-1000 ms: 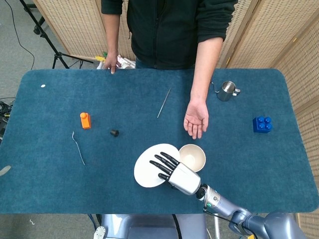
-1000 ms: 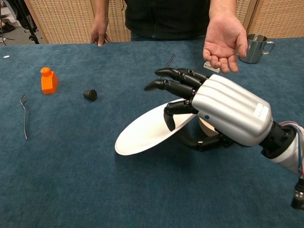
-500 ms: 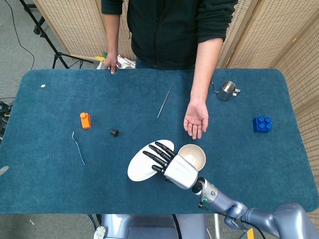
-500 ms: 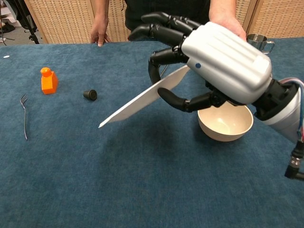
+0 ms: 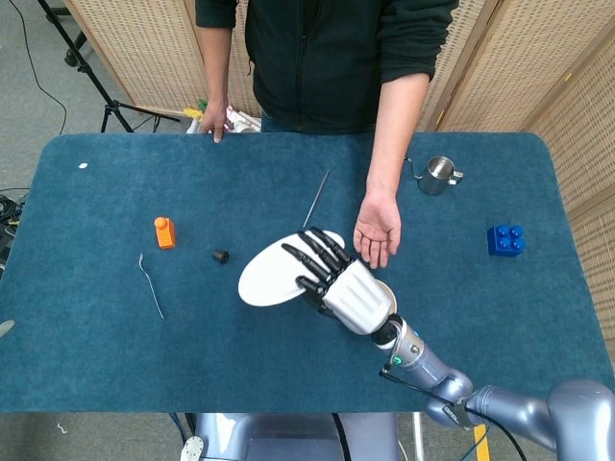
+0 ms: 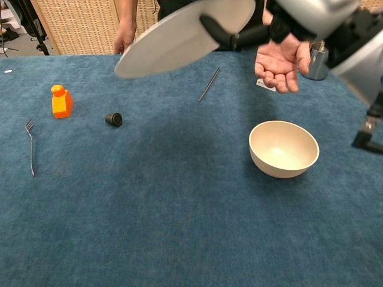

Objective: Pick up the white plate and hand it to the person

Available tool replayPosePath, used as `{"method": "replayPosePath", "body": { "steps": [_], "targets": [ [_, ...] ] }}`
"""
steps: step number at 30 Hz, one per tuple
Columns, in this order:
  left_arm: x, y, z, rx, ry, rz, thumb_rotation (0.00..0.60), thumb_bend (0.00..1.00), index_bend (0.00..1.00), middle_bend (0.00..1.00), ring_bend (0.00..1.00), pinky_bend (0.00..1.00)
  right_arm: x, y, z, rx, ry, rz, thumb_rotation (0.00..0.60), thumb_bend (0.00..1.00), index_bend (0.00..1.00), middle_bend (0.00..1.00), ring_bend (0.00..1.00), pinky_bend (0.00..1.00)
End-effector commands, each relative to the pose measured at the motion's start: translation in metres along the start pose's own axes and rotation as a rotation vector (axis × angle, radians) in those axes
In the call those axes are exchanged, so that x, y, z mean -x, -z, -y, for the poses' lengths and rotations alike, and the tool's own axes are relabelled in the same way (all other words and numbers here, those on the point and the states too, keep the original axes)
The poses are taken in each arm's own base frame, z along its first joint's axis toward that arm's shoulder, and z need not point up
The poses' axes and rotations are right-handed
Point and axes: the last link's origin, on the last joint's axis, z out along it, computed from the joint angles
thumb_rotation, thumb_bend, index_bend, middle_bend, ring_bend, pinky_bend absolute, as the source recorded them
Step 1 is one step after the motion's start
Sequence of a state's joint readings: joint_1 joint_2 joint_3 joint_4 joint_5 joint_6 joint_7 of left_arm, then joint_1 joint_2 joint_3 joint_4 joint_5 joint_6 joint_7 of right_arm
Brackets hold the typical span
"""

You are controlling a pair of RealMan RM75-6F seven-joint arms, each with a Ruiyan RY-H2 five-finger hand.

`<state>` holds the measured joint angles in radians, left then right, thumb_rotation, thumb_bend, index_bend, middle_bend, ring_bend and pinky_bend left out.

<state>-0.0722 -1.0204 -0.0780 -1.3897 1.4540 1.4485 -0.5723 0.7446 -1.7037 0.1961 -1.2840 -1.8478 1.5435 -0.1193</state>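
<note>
where blue cloth (image 5: 115, 327) ends, wicker screens (image 5: 125, 48) stand.

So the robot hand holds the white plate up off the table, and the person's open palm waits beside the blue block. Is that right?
Not quite. The right robot hand does hold the white plate up off the table, but the person's open palm waits beside the plate; the blue block lies far off, as the head view shows.
</note>
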Motion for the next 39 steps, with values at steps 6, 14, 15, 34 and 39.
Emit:
{"method": "replayPosePath", "body": {
  "steps": [6, 14, 15, 34, 39],
  "targets": [
    [0.000, -0.001, 0.001, -0.005, 0.000, 0.002, 0.600, 0.00, 0.00, 0.00, 0.00, 0.00, -0.008, -0.017, -0.048, 0.131, 0.087, -0.042, 0.600, 0.52, 0.68, 0.17, 0.00, 0.12],
    [0.002, -0.002, -0.001, -0.005, -0.006, 0.008, 0.600, 0.00, 0.00, 0.00, 0.00, 0.00, -0.005, 0.030, -0.087, 0.166, 0.179, 0.012, 0.600, 0.52, 0.68, 0.17, 0.00, 0.12],
    [0.002, -0.002, -0.001, -0.005, -0.005, 0.006, 0.600, 0.00, 0.00, 0.00, 0.00, 0.00, -0.004, 0.036, -0.090, 0.164, 0.184, 0.018, 0.600, 0.52, 0.68, 0.17, 0.00, 0.12],
    [0.005, -0.002, -0.004, -0.004, -0.017, 0.010, 0.600, 0.00, 0.00, 0.00, 0.00, 0.00, -0.006, 0.125, -0.146, 0.260, 0.272, 0.175, 0.600, 0.48, 0.52, 0.14, 0.00, 0.12],
    [0.006, -0.003, -0.004, -0.007, -0.021, 0.016, 0.600, 0.00, 0.00, 0.00, 0.00, 0.00, -0.012, 0.137, -0.155, 0.296, 0.249, 0.195, 0.600, 0.13, 0.02, 0.00, 0.00, 0.12]
  ]
}}
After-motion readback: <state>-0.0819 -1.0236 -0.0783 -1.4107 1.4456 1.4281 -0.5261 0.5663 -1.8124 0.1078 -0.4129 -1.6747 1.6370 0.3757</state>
